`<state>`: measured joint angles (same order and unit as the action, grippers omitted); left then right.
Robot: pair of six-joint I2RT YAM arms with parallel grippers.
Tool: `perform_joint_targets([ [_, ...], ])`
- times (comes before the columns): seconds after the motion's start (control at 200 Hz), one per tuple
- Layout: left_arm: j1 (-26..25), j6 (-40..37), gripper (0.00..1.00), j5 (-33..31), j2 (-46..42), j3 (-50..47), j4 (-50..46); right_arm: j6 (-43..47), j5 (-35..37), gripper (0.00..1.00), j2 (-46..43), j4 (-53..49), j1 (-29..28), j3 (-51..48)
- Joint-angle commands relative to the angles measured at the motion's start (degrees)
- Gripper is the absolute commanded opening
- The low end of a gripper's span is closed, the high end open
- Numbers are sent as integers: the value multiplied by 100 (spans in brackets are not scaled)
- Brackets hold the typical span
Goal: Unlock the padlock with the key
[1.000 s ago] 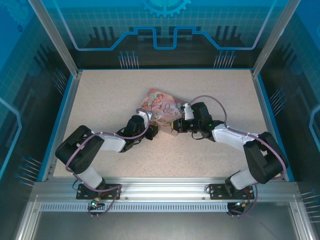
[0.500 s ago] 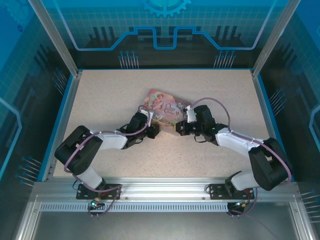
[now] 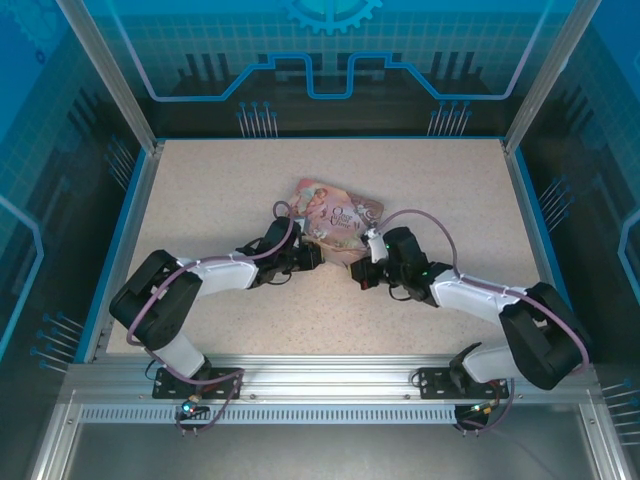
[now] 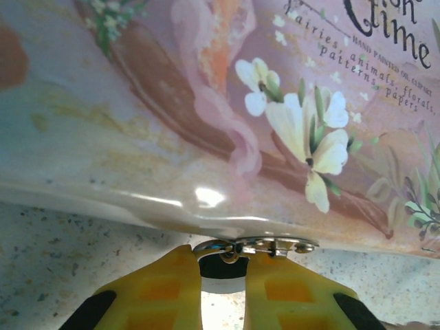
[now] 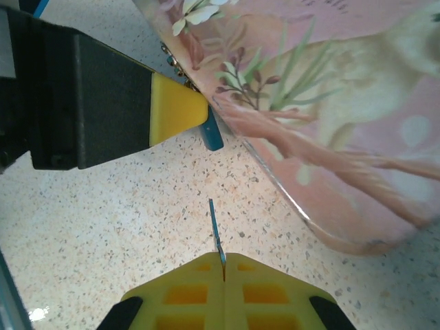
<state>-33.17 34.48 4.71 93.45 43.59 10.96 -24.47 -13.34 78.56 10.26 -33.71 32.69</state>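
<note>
Pink decorated tin (image 3: 335, 215) near the middle of the speckled surface (image 3: 200, 190), turned cornerwise.

From above: left fingers (image 3: 312, 257) at the near-left edge of the tin, touching it or just beside it. Right fingers (image 3: 362, 278) just near of the tin's near corner, a little to the right of the left ones and apart from them.

Left wrist view: two yellow left fingers (image 4: 165, 289) standing narrow, with a small gap between. In this gap, something small and dark, right under the little metal hasp (image 4: 265, 245) on the rim of the tin (image 4: 206, 103). Looks gripped from both sides.

Right wrist view: padlock (image 5: 212, 134) as a small blue-teal piece, sticking out beside the yellow tip of a left finger (image 5: 175, 110) and pressed against the wall of the tin (image 5: 330, 103). Rest of its body hidden behind that finger.

Right fingers (image 5: 185, 292) fully closed, pinching the key (image 5: 216, 230) at its near end. Thin blade standing out from between them, pointing far toward the padlock. Tip near the padlock but not touching, with bare surface between.
</note>
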Motion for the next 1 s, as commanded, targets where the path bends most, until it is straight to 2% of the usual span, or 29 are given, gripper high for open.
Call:
perform_joint_targets([
  [0.0,-40,425,7,323,-204,256,-37,387,294,0,179,490,-233,-72],
  [0.14,-34,609,7,407,-204,269,18,491,297,0,419,1056,-326,-190],
  [0.385,-53,701,6,439,-193,315,20,680,309,0,923,1241,-481,-201],
  [0.64,-58,700,6,378,-231,311,-24,461,368,0,1406,1738,-527,-140],
  [0.995,-67,730,6,366,-267,338,-72,524,477,0,1598,2105,-540,-175],
])
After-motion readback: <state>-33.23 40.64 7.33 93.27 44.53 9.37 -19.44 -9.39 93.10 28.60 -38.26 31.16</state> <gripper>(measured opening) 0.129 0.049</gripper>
